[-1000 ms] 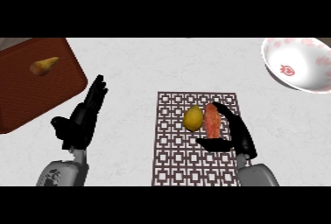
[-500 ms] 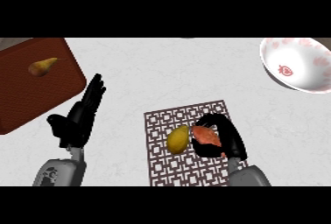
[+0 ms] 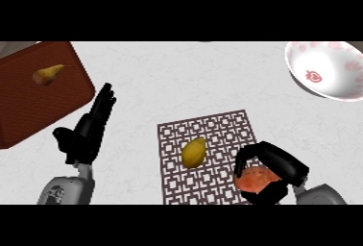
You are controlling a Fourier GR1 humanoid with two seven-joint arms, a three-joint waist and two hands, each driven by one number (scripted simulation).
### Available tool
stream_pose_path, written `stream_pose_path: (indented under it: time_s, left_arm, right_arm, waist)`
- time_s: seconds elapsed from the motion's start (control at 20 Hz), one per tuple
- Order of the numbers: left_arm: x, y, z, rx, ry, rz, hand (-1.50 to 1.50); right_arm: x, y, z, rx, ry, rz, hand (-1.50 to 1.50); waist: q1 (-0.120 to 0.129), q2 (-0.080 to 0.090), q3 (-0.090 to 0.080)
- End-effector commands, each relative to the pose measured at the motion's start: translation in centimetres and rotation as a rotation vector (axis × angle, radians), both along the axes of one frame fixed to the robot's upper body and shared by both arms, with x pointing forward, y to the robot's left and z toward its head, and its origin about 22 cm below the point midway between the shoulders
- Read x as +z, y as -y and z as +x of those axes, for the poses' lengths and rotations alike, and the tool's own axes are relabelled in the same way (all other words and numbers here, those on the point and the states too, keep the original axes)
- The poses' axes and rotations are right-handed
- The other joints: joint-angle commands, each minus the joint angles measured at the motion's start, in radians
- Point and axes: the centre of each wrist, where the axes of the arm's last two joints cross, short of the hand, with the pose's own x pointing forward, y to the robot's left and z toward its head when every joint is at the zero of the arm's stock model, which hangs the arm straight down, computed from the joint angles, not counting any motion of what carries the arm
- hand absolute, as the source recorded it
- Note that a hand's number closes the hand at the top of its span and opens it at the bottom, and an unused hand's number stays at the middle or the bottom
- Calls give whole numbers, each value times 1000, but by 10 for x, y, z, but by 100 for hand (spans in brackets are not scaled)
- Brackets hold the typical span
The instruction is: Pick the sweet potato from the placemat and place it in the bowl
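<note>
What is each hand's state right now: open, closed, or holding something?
Left hand: open, fingers straight, holding nothing.
Right hand: closed, curled round the sweet potato.

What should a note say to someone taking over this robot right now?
Right hand: fingers curled round the orange sweet potato, at the lower right edge of the placemat. Whether it is lifted off the mat cannot be told.
Left hand: open, holding nothing, left of the placemat.
Bowl: top right of the counter, far from the right hand, no sweet potato in it.
A yellow fruit lies on the placemat; not part of the job.
Done: the grasp.
Left: lift, carry up and right to the bowl, release inside.
</note>
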Motion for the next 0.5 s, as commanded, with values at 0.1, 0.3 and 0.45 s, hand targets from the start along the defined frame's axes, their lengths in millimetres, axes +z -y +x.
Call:
stream_pose_path:
  time_s: [0.1, 0.3, 0.45]
  left_arm:
    - [-9, -6, -4, 41, -14, 2, 0]
    - [-2, -8, -6, 57, -8, -4, 0]
    - [-6, -18, -12, 60, -9, 14, 0]
  right_arm:
    - [54, 68, 1, 350, 59, 266, 150]
    - [109, 127, 4, 377, 230, 381, 150]
    - [140, 159, -3, 359, 323, 433, 150]
  waist:
    - [-41, 1, 1]
    - [-54, -6, 4]
    - [-59, -8, 3]
